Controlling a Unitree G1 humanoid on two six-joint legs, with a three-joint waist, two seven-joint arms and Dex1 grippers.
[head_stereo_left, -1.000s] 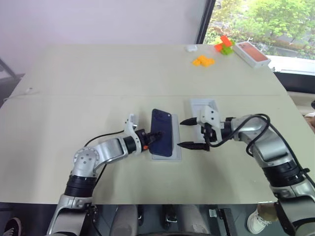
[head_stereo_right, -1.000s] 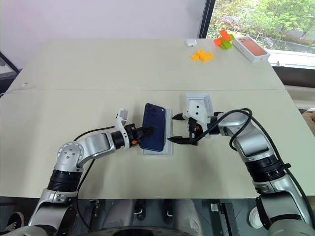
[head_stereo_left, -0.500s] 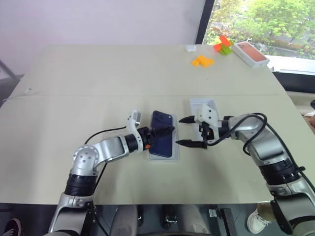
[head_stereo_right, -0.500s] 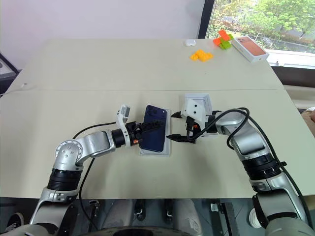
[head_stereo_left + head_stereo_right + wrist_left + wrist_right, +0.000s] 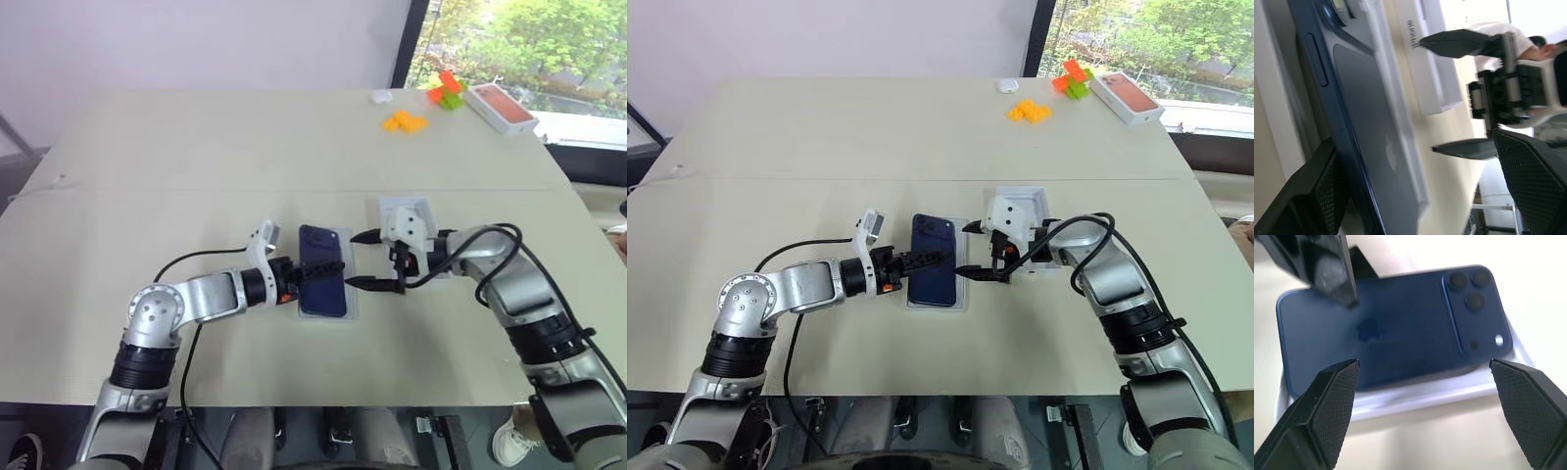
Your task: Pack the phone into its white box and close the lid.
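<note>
The dark navy phone lies back up in the white box, camera cluster toward the far end; whether it sits fully down inside the walls I cannot tell. My left gripper is open at the phone's left long edge, with one finger reaching over the phone's back. My right gripper is open at the box's right side, its fingertips spread along that wall and holding nothing. The white lid lies inner face up just right of the box, partly hidden under the right hand.
At the far right of the table sit orange blocks, orange and green blocks, a box with an orange-pink top and a small white object. A seam runs across the table.
My left gripper has opened and let go of the phone. The phone has gone from tilted up on its left edge to lying lower in the box. The right gripper stays open.
</note>
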